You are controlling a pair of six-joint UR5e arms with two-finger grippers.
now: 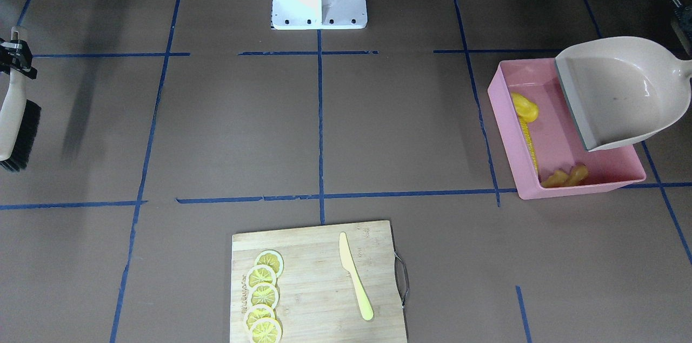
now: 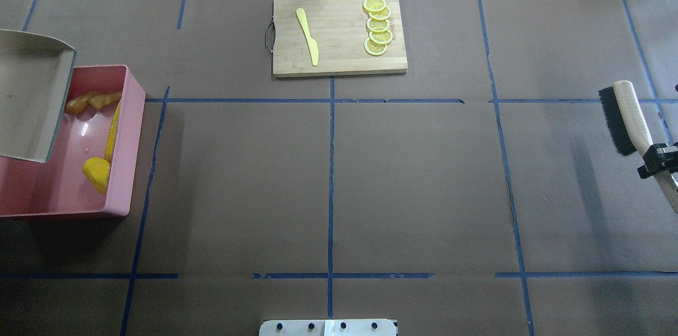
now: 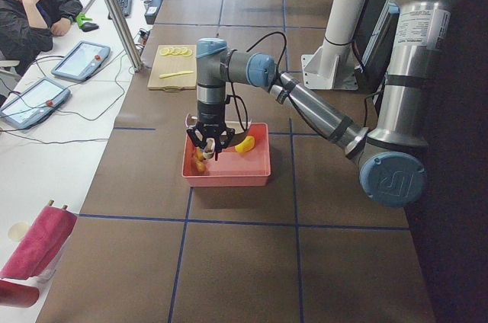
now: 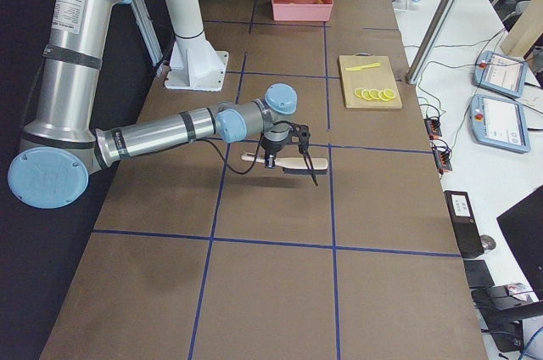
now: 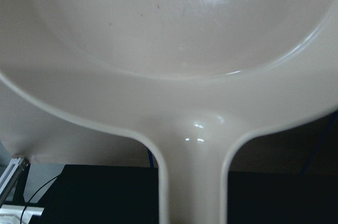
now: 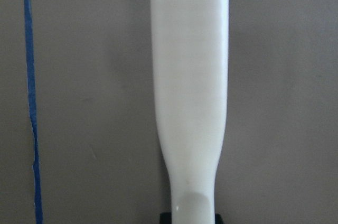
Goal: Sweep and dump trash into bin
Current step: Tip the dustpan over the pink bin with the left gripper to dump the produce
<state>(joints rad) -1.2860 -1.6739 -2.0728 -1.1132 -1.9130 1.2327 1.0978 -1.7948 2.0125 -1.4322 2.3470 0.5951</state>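
Trash: corn cob [image 2: 112, 132], potato [image 2: 97, 173] and ginger root [image 2: 92, 102] are seen inside pink bin [image 2: 130, 129]
Left gripper [image 3: 209, 140]: fingers' closure cannot be told
Dustpan [image 1: 616, 88]: tilted over bin
Right gripper [image 2: 658, 159]: fingers clamped on brush [image 2: 625, 116] handle

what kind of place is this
Probably a robotics lab: robot arms at a table gridded with blue tape, and a person beside control tablets at a side desk.

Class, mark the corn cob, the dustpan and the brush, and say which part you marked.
corn cob [image 2: 112, 132]: overhead exterior view, mid-length of the cob.
dustpan [image 1: 621, 91]: exterior front-facing view, inside of the scoop.
brush [image 2: 634, 113]: overhead exterior view, pale handle beside the bristles.
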